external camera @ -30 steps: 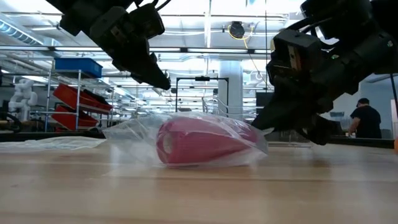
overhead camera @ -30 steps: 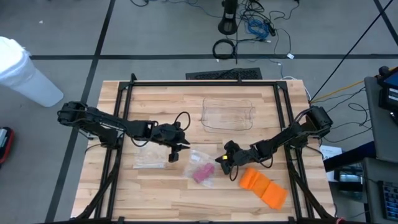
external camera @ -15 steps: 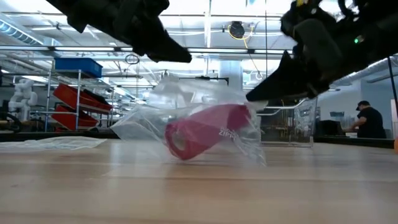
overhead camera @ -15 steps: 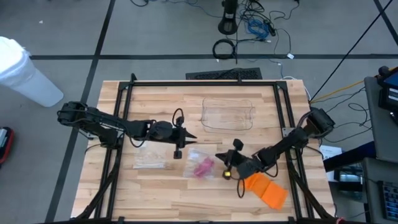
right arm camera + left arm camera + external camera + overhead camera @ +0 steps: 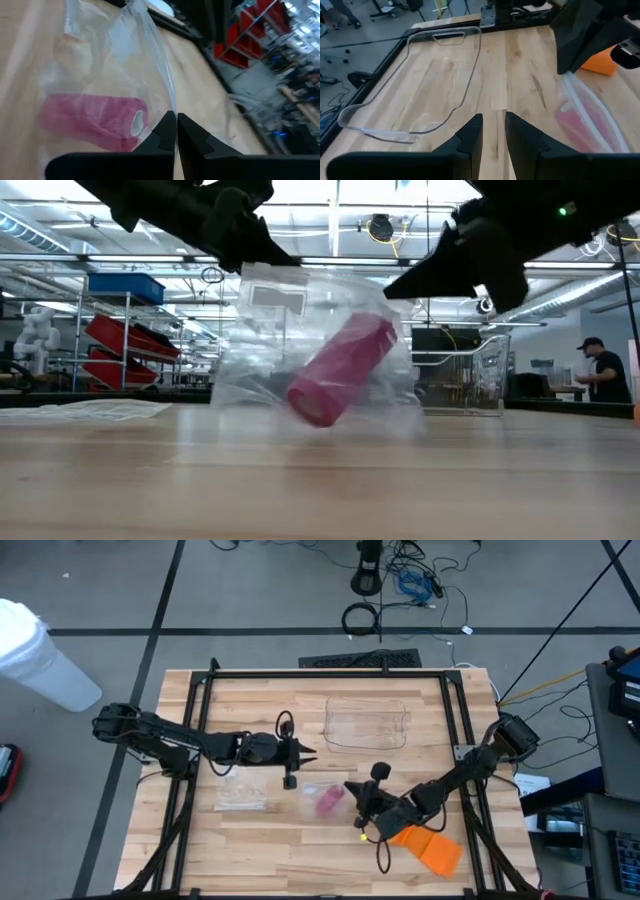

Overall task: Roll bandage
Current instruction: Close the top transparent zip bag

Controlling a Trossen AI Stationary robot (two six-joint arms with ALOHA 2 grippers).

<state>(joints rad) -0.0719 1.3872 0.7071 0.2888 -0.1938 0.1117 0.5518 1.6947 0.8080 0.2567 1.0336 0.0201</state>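
Now the pink bandage roll (image 5: pixel 343 369) hangs tilted inside a clear plastic bag (image 5: pixel 300 350), its open hollow end pointing down toward the wooden table (image 5: pixel 320 480) and its other end up toward the right of the low view. The bag hangs upright from the right gripper, its lower edge at the tabletop near the middle of the table, between the clear plastic tray (image 5: pixel 366 724) farther back and the folded orange cloth (image 5: pixel 425 842) nearer the front right. The left gripper (image 5: pixel 291 762) holds nothing, its fingers part open, and the right gripper (image 5: pixel 362 802) pinches the bag's edge, its fingers (image 5: pixel 159 139) closed on the film just above the roll. A second flat clear bag (image 5: pixel 240 794) lies on the table to the left. Half a second ago the bag sagged lower and the roll lay at a shallower slant, close to the wood; a full second ago it lay flat on the table. Since then both grippers have risen and the bag has been drawn taller.
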